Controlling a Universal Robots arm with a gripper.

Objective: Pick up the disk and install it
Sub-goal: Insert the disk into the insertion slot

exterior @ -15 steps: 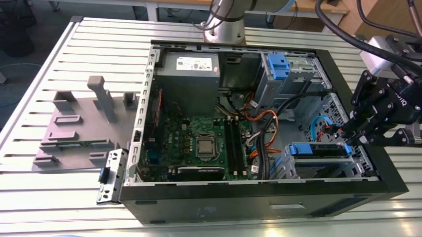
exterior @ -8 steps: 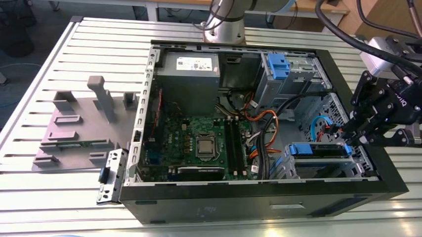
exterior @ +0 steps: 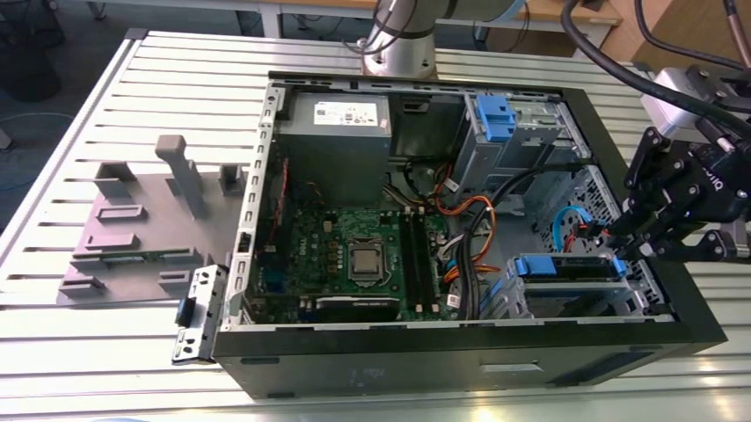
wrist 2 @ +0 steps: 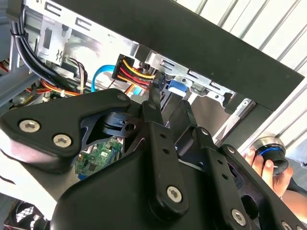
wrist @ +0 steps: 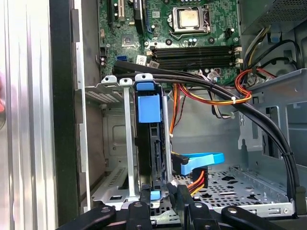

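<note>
The disk (exterior: 568,267), in its blue carrier frame, sits in the drive cage (exterior: 522,303) at the near right corner of the open computer case (exterior: 470,356). In the first wrist view the disk (wrist: 147,143) stands edge-on in the cage slot with a blue tab facing out. My gripper (exterior: 616,246) is at the disk's right end, over the case wall. Its black fingers (wrist: 139,211) flank that end, and the gripper (wrist: 160,203) is part open. In the second wrist view the gripper (wrist 2: 168,103) points into the cage beside orange and yellow power wires.
Black cables (wrist: 249,115) and a blue data cable (wrist: 204,160) run beside the cage. A second blue carrier (exterior: 493,117) sits in the upper bay. A grey fixture block (exterior: 141,229) lies at the exterior view's left. A person's hand (wrist 2: 259,165) holds a round device outside the case.
</note>
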